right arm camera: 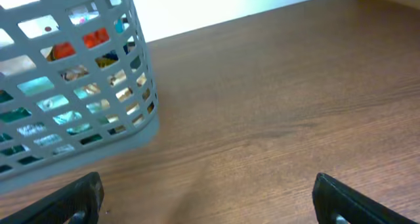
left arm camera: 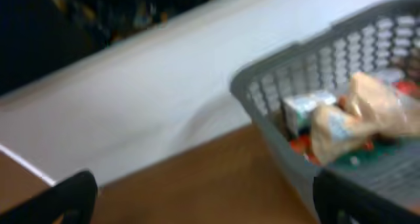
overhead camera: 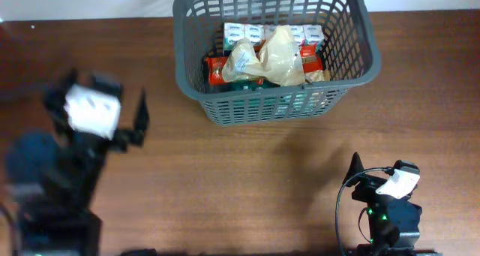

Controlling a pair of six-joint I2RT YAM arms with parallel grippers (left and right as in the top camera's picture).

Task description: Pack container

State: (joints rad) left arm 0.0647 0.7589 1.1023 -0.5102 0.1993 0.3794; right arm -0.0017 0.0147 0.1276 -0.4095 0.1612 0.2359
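Note:
The container (overhead camera: 352, 61) is a dark grey slotted basket at the table's far middle. It holds white-and-teal cartons (overhead camera: 259, 34), red packets (overhead camera: 216, 68) and pale plastic bags (overhead camera: 281, 55). My left gripper (overhead camera: 97, 91) is blurred at the left, well apart from the basket, and stands open with nothing in it. In the left wrist view the basket (left arm camera: 275, 92) lies ahead to the right of the open gripper (left arm camera: 210, 207). My right gripper (overhead camera: 379, 170) is near the front right, open and empty. In the right wrist view the basket (right arm camera: 141, 129) is ahead to the left of the gripper (right arm camera: 210, 201).
The brown wooden table (overhead camera: 247, 181) runs between both arms and the basket. A white wall (left arm camera: 144, 86) rises just behind the table's far edge. The right arm's base (overhead camera: 386, 226) sits at the front edge.

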